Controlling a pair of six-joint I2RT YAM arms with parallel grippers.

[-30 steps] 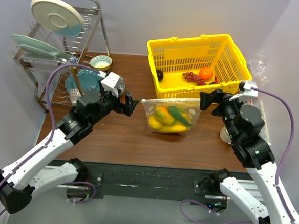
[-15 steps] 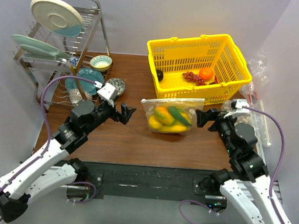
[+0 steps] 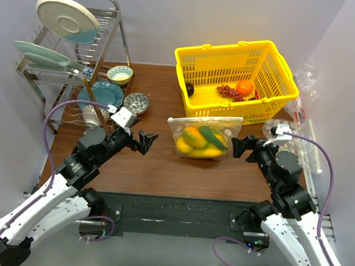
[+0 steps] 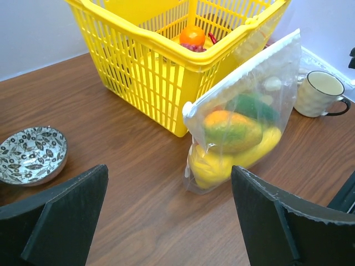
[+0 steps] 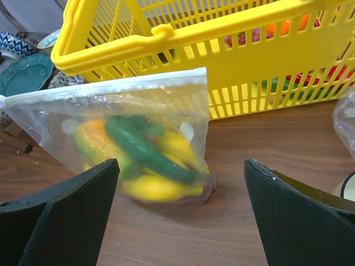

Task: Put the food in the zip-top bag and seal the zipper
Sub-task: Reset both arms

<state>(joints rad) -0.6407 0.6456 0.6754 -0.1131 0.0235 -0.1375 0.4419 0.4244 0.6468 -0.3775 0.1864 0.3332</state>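
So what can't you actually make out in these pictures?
- the zipper: whether it is pressed shut all the way along is too fine to see in any view.
- the mug: in the right wrist view, the right edge cuts it off.
- the yellow basket: in both wrist views, its mesh wall hides most of what is inside.
- the dark fruit in the basket: in the top view, it is too small to name.

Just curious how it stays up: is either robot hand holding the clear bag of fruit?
No: the left gripper and the right gripper are both open, each well clear of the bag.
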